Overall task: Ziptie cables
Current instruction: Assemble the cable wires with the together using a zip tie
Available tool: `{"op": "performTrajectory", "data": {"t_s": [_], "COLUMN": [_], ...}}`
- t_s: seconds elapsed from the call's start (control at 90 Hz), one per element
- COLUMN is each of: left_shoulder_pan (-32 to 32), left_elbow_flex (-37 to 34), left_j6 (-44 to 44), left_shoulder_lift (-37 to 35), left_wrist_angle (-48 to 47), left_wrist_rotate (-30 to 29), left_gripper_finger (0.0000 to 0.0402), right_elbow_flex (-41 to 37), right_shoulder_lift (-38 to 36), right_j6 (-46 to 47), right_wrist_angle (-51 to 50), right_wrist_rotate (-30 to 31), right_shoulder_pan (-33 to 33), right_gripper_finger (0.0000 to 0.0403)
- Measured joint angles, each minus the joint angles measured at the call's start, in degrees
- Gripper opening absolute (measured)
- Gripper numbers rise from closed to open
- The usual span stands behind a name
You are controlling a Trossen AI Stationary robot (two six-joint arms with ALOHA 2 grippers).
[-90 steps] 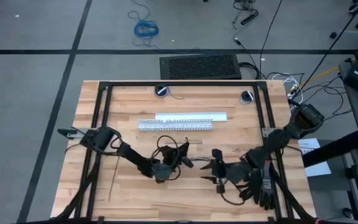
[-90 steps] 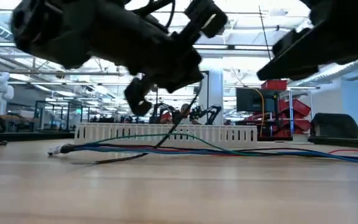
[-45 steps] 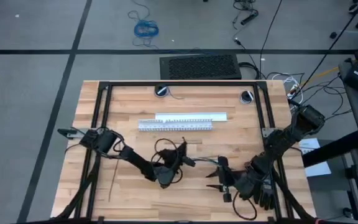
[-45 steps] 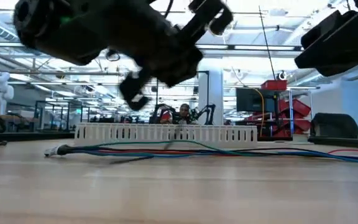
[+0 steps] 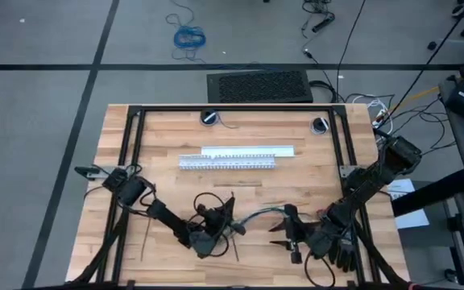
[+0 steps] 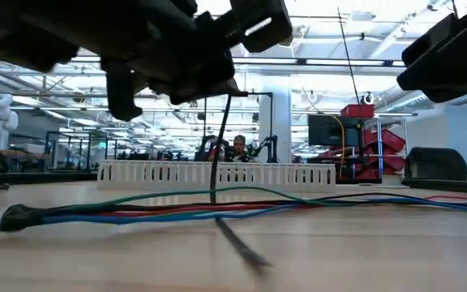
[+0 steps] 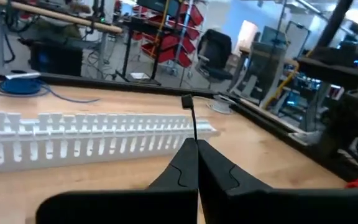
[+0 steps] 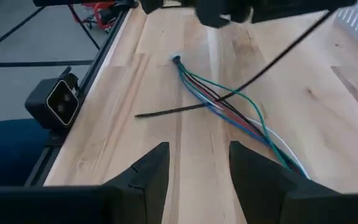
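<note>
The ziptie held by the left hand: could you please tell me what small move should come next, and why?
Probably lower the open right hand onto the free tail of the ziptie. The left hand pinches its other end, and the strip lies across the cables, so the tail needs catching to loop it.

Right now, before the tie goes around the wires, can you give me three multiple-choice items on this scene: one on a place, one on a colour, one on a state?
1. Where is the duct?
A. On the floor
B. On the table, beyond the cables
C. In a robot's grip

2. What colour is the ziptie in the left end effector?
A. White
B. Red
C. Black

3. How is the right end effector?
A. Open, empty
B. Shut on the cables
C. Shut on the duct

Key: 1 B, the high view shows it nearer the far edge. 2 C, the strip rising from the shut fingers is dark. 3 A, its fingers stand apart above the wood.
</note>
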Motion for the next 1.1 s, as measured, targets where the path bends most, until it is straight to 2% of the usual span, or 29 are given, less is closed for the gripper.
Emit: {"op": "performTrajectory", "data": {"t_s": [0.111, 0.244, 0.322, 0.389, 0.522, 0.711, 0.889, 1.1], "left_shoulder_pan": [-1.58, -2.75, -3.31, -3.90, -4.93, -5.05, -5.42, -6.82], "left_elbow_flex": [0.00, 1.32, 2.32, 3.07, 4.32, 5.33, 5.36, 6.43], "left_j6": [-8.61, -23.92, -31.86, -36.25, -38.02, -37.72, -37.92, -42.68], "left_shoulder_lift": [-0.04, -0.04, -0.04, -0.04, -0.04, -0.04, 0.49, 2.86], "left_wrist_angle": [-4.50, -17.98, -26.54, -31.31, -33.10, -33.21, -34.41, -33.98], "left_wrist_rotate": [2.10, 9.00, 12.74, 13.51, 13.48, 16.14, 21.32, 18.71], "left_gripper_finger": [0.0000, 0.0000, 0.0000, 0.0000, 0.0000, 0.0000, 0.0000, 0.0000], "right_elbow_flex": [0.02, 0.02, 0.26, 1.40, 4.97, 11.31, 18.11, 25.77], "right_shoulder_lift": [2.04, 6.99, 9.23, 10.45, 11.25, 15.22, 22.29, 26.50], "right_j6": [0.22, -1.06, -1.14, -2.00, -6.32, -11.68, -15.04, -18.39], "right_wrist_angle": [0.55, 0.82, 1.20, 1.30, 1.67, -0.66, -5.40, -7.78], "right_wrist_rotate": [-4.56, -8.44, -8.49, -8.52, -9.11, -17.27, -16.94, -13.42], "right_shoulder_pan": [-0.01, 0.28, 1.30, 2.91, 5.64, 6.00, 5.98, 6.32], "right_gripper_finger": [0.0155, 0.0155, 0.0155, 0.0155, 0.0155, 0.0155, 0.0155, 0.0155]}}
